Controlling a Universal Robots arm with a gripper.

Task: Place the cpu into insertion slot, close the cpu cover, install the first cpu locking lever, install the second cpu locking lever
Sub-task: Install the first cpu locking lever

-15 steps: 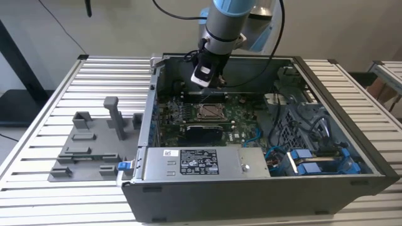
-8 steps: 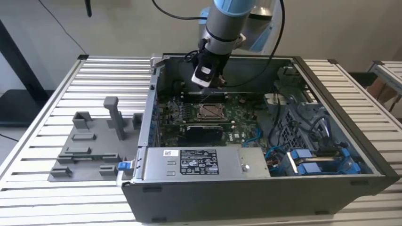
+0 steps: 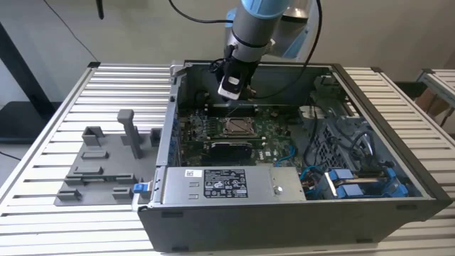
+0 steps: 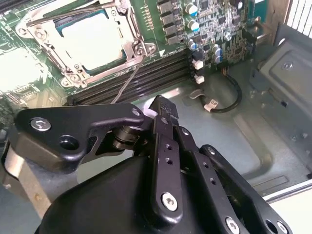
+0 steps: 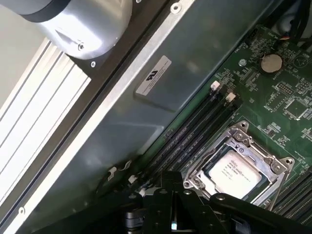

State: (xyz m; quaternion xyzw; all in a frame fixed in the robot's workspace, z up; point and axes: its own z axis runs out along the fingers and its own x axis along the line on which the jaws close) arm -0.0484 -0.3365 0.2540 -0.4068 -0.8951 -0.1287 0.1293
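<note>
Inside the open computer case [image 3: 370, 106] the insertion slot [image 3: 237, 126] lies on the green motherboard. In both wrist views the tan-grey cpu [image 4: 90, 39] [image 5: 237, 170] sits flat in the slot. The silvery cpu cover [image 4: 129, 41] [image 5: 229, 141] lies down around it. A thin wire locking lever [image 4: 129, 78] rises slanted from the socket's corner toward my gripper, and its far end is hidden behind the finger linkage. My gripper [image 3: 229, 96] [image 4: 161, 105] [image 5: 170, 178] hangs above the memory slots beside the socket, fingers together, nothing visible between them.
Long black memory slots [image 4: 136, 83] run between gripper and socket. A black cable with a white plug [image 4: 212, 102] lies on the case floor. The power supply [image 3: 220, 184] and blue cables [image 3: 348, 181] fill the near side. A grey fixture plate [image 3: 99, 165] lies at the exterior view's left.
</note>
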